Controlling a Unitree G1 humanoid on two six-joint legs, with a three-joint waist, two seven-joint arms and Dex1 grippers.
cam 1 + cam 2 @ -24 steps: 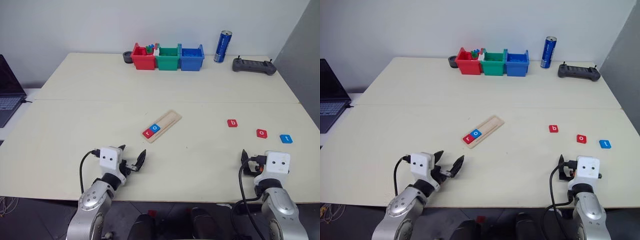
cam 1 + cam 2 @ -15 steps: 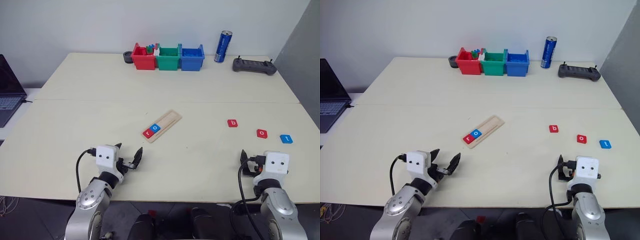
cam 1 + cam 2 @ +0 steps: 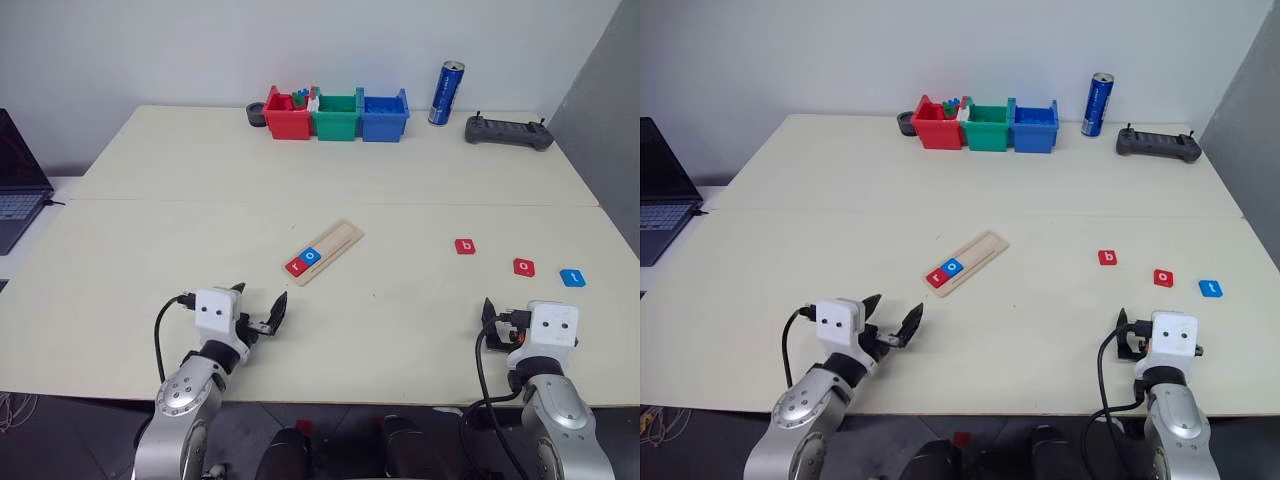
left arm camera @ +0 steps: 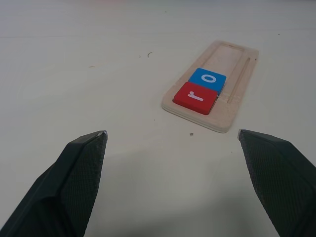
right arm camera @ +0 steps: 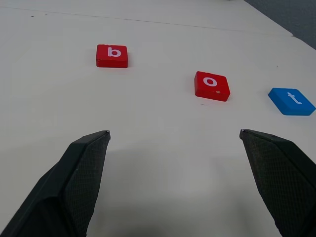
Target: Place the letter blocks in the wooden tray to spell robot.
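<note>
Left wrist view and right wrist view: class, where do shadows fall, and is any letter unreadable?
Left wrist view: soft shadow under the open left claw, r block and blue o block readable. Right wrist view: faint shadow beneath the open right claw; b block, red o block, t block readable.

Even, bright light falls from overhead across my bench (image 3: 150,260), with no glare. Shadows are soft and faint, pooling just under my left hand (image 4: 173,136) and right hand (image 5: 175,133). Everything looks sharp; nearest finger bases blur slightly.
</note>
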